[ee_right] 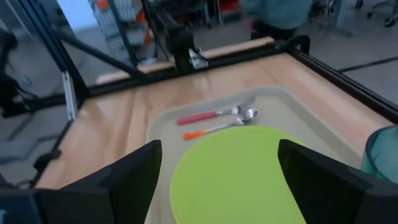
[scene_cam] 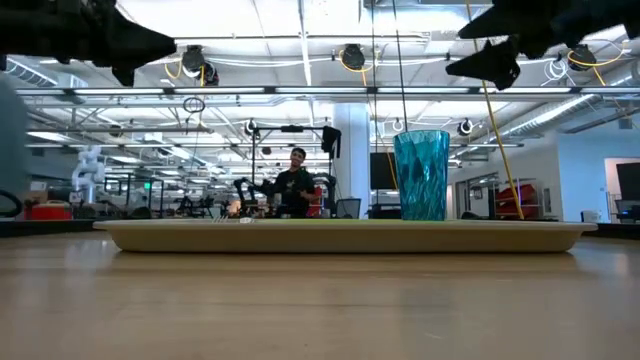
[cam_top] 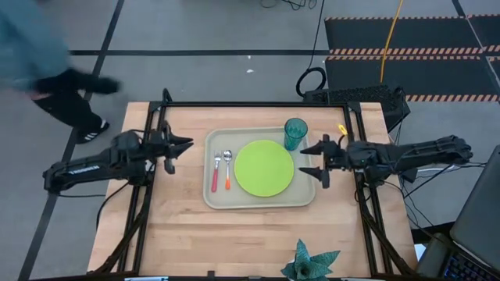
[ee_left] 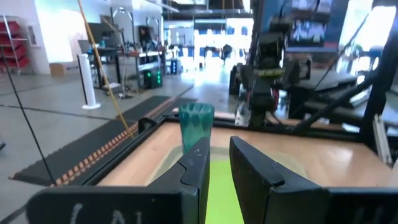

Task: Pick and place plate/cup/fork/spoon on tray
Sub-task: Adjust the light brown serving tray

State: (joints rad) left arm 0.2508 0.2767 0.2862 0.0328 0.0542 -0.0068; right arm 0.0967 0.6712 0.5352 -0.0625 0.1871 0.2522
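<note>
The table (cam_top: pixel 187 234) carries the beige tray (cam_top: pixel 258 200), on which all four task items are already set: the lime-green plate (cam_top: pixel 264 168) at the centre, the teal cup (cam_top: pixel 295 133) upright at the tray's far right corner just beside the plate, and the red-handled fork (cam_top: pixel 216 172) and orange-handled spoon (cam_top: pixel 227 169) lying side by side left of the plate. The left end effector (cam_top: pixel 184 147) is held off the tray's left edge with fingers nearly closed and empty; the right end effector (cam_top: pixel 312 158) is spread wide and empty, close to the tray's right rim. The chief risk is judged to be the cup being tipped by the right arm, since it stands nearest
</note>
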